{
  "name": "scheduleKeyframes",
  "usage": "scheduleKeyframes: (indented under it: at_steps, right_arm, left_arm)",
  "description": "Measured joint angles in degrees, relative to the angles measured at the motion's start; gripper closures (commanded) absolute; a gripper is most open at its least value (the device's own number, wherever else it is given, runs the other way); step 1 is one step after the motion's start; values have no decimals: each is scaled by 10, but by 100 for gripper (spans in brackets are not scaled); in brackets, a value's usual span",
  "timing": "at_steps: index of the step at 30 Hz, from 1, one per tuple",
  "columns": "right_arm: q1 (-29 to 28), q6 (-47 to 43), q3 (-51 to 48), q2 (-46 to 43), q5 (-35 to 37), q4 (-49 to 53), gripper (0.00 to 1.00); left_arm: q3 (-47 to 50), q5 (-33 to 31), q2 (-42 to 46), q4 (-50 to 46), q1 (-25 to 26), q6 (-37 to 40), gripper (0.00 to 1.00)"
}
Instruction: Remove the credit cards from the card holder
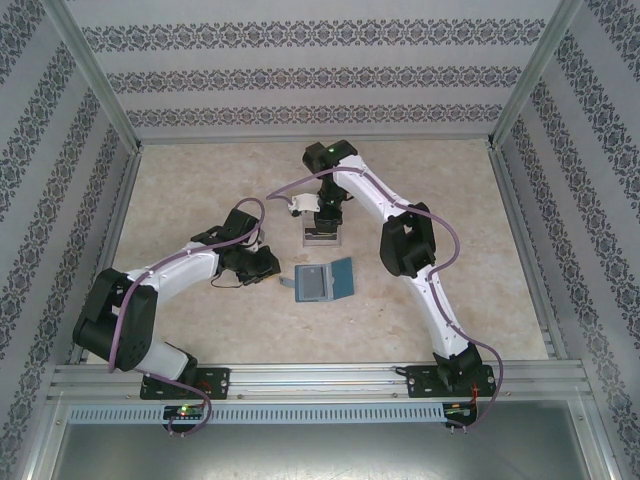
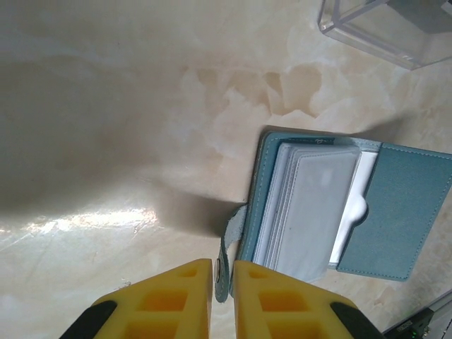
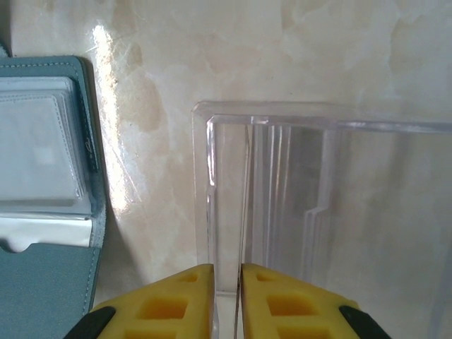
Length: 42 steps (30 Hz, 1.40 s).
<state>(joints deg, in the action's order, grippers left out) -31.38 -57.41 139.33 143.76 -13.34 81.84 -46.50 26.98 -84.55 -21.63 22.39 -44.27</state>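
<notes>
The teal card holder (image 1: 341, 276) lies open on the table, and the pale credit cards (image 2: 314, 205) are stacked in its grey pocket. My left gripper (image 2: 223, 265) is partly open by the holder's tab strap (image 2: 229, 236) at its left edge. In the top view the left gripper (image 1: 283, 279) sits just left of the holder. My right gripper (image 3: 227, 272) hangs over the near wall of a clear plastic box (image 3: 339, 198), its jaws a narrow gap apart. The box's thin clear edge lines up with that gap. In the right wrist view the card holder (image 3: 42, 282) and the cards (image 3: 35, 148) lie at the left.
The clear box (image 1: 322, 240) stands just behind the holder, with the right gripper (image 1: 322, 222) above it. Patterned walls and metal rails enclose the marble-look table (image 1: 200, 180). A corner of the clear box (image 2: 381, 32) reaches into the left wrist view at top right.
</notes>
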Motion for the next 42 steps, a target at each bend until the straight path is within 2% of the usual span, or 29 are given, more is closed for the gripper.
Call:
scheduleKeyframes:
  at_steps: [8, 24, 42]
  right_arm:
    - [0, 0, 13, 0, 5, -5, 84]
    - [-3, 7, 13, -1, 58, -63, 74]
    - [-15, 28, -53, -30, 79, -123, 69]
  left_arm:
    - [0, 0, 1, 0, 0, 0, 84]
    - [0, 0, 3, 0, 0, -4, 84]
    - [0, 0, 3, 0, 0, -8, 83]
